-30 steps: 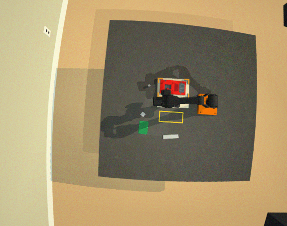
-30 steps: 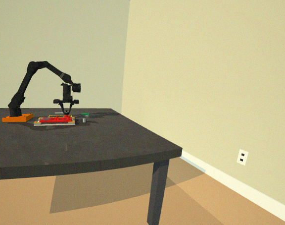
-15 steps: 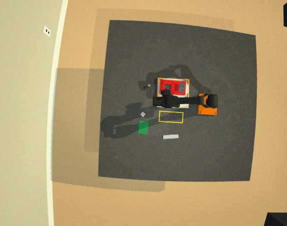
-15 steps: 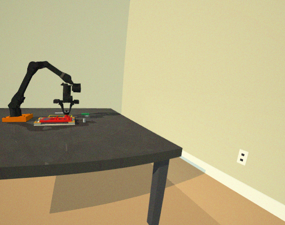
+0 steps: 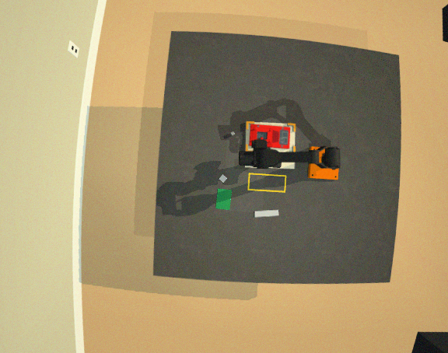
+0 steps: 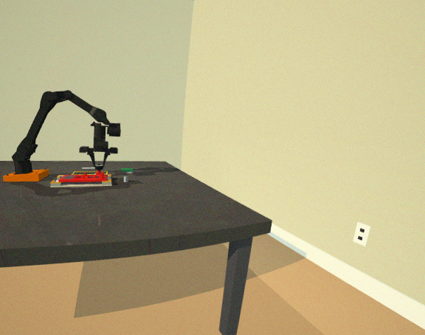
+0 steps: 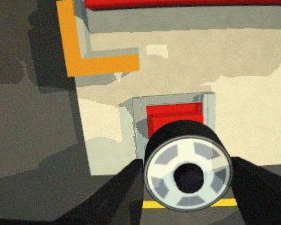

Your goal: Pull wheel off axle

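The gripper (image 6: 99, 167) (image 7: 187, 170) is shut on the wheel, one finger on each side of its black tyre. The wheel (image 7: 163, 144) has a pale spoked hub and is level, above the cream board (image 5: 288, 165) (image 7: 250, 124). Its hub hole looks dark in the wrist view, with no axle tip standing out of it. A red mount (image 7: 175, 119) shows in a grey-edged pocket behind the wheel; whether the axle still reaches into the wheel is hidden. The marked area is a yellow outline (image 5: 267, 190) (image 7: 226, 202) beside the board. The arm covers the wheel in the top view.
A red part (image 5: 275, 137) (image 6: 78, 178) lies on the board between orange corner brackets (image 7: 102, 65). A green block (image 5: 224, 199) (image 6: 127, 170), a white bar (image 5: 267, 213) and a pale grey square (image 5: 222, 178) lie beyond the outline. A small grey cylinder (image 5: 232, 133) (image 6: 125, 178) stands off the board's end.
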